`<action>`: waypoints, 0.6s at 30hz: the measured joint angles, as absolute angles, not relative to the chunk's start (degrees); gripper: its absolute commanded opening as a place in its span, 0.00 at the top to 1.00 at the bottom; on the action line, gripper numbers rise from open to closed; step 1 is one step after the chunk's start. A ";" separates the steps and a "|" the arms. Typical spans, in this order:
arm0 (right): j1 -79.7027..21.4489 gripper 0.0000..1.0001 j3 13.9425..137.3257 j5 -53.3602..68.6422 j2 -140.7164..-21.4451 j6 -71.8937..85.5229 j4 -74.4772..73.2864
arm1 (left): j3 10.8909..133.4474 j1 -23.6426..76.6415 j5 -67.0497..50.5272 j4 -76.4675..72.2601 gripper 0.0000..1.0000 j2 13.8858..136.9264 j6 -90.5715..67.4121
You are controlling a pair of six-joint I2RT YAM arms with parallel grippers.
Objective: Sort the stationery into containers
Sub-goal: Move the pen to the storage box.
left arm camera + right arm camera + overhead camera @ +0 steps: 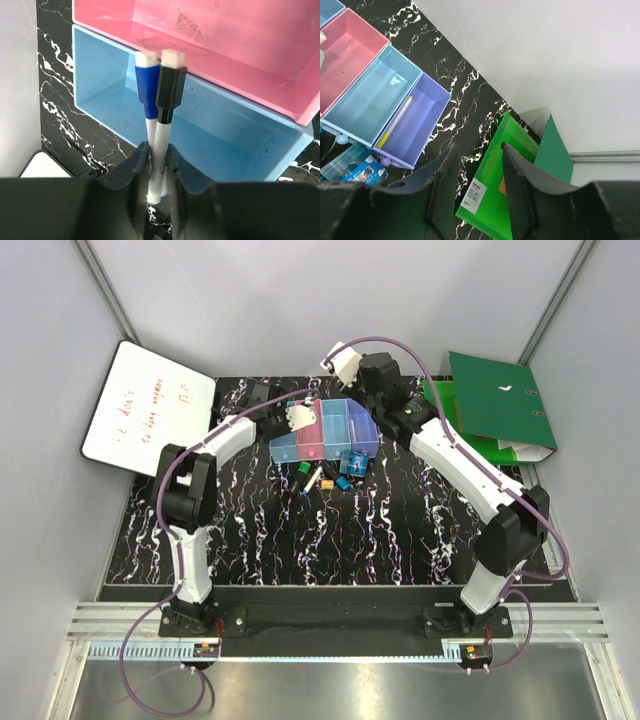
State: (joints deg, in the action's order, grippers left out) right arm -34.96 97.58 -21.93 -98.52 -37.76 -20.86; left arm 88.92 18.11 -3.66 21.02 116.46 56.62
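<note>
Two large bystanders first: the green binder (500, 400) lies at the far right and the whiteboard (150, 405) at the far left. Both are well apart from the work, so I judge neither an obstacle. The containers (345, 426) sit mid-table as one joined row. From the left wrist, the light blue bin (225, 135) lies directly beyond the fingers, with the pink bin (225, 40) touching its far side. The purple bin (415, 125) holds one pale pen (395, 125). My left gripper (158, 151) is pinched narrow on the white barrels of two markers side by side, a blue-capped marker (146, 82) and a black-capped marker (170, 85), caps pointing out over the light blue bin. I expect them to be light, stiff and smooth. A hold this near the rear end may let them swivel or slide against each other; mid-barrel looks safer. The right gripper (479, 147) hangs half open and empty near the binder. A loose heap (328, 480) of small pieces lies just beside the row's near wall; I judge these need fingertip pinches.
</note>
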 measured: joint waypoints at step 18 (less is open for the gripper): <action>-34.98 0.53 97.58 -21.93 -98.52 -37.74 -20.86 | 90.41 18.28 -2.94 21.34 1.00 117.32 52.80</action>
State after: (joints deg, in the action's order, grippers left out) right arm -34.98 97.58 -21.93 -98.52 -37.74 -20.86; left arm 90.41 18.28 -2.94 21.34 117.32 52.80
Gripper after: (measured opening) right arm 0.469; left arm 0.165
